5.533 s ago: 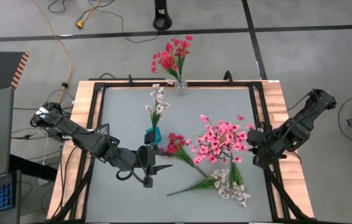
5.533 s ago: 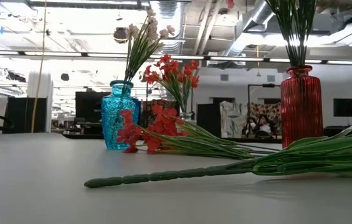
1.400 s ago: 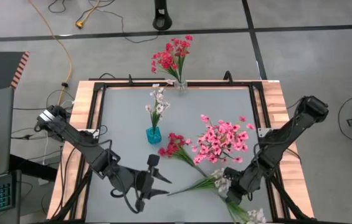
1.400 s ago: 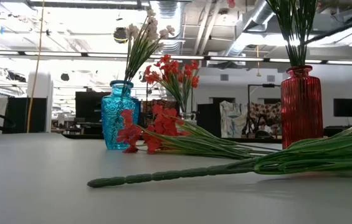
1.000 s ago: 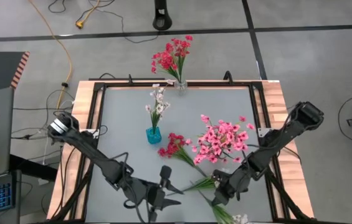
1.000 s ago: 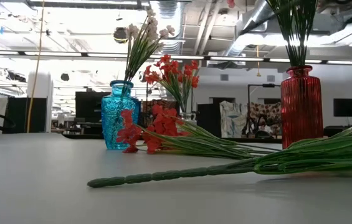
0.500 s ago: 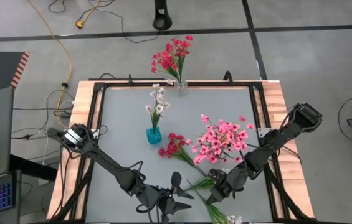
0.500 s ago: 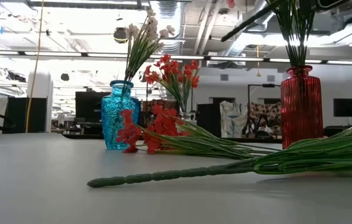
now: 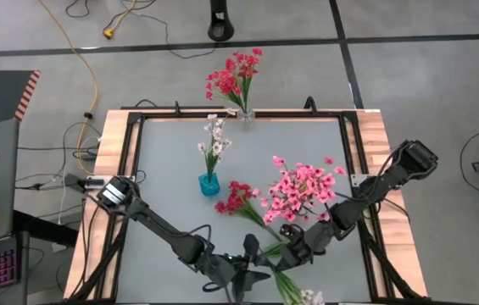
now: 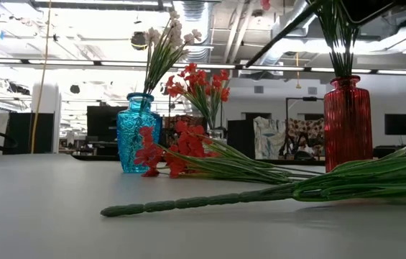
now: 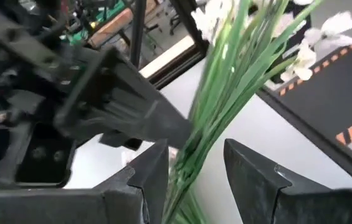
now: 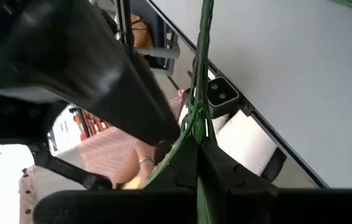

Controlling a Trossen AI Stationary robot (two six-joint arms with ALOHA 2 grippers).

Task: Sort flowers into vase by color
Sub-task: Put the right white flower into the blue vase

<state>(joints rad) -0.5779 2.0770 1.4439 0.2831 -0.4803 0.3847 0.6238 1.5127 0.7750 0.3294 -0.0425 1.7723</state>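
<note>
My right gripper (image 9: 294,252) is shut on a white-blossomed sprig (image 11: 238,56) above the table's near edge; its blossoms (image 9: 311,296) point toward that edge. My left gripper (image 9: 252,264) is open, and in the left wrist view its fingers (image 11: 154,177) stand on either side of that sprig's green stems. Another sprig lies on the table by its long stem (image 10: 188,203). A red sprig (image 9: 239,199) lies flat beside the blue vase (image 9: 209,183), which holds white flowers. Pink flowers (image 9: 303,191) stand in the red vase (image 10: 346,122). My right gripper pinches the white sprig's thin green stem (image 12: 195,121) between its two fingers (image 12: 219,165). It reaches in from the table's right side. The sprig is lifted clear of the table, and its stems run on past the fingers between the left gripper's fingers.
A clear vase with red flowers (image 9: 239,80) stands at the far edge. The black frame rail (image 9: 137,152) and wooden border run around the grey table (image 9: 171,169). The two grippers are close together near the near edge.
My left gripper has moved toward the table's right along the near edge, up to the held sprig, and now straddles its stems. My right gripper has moved left and toward the near edge, and has picked up the white sprig. The sprigs on the table have stayed put.
</note>
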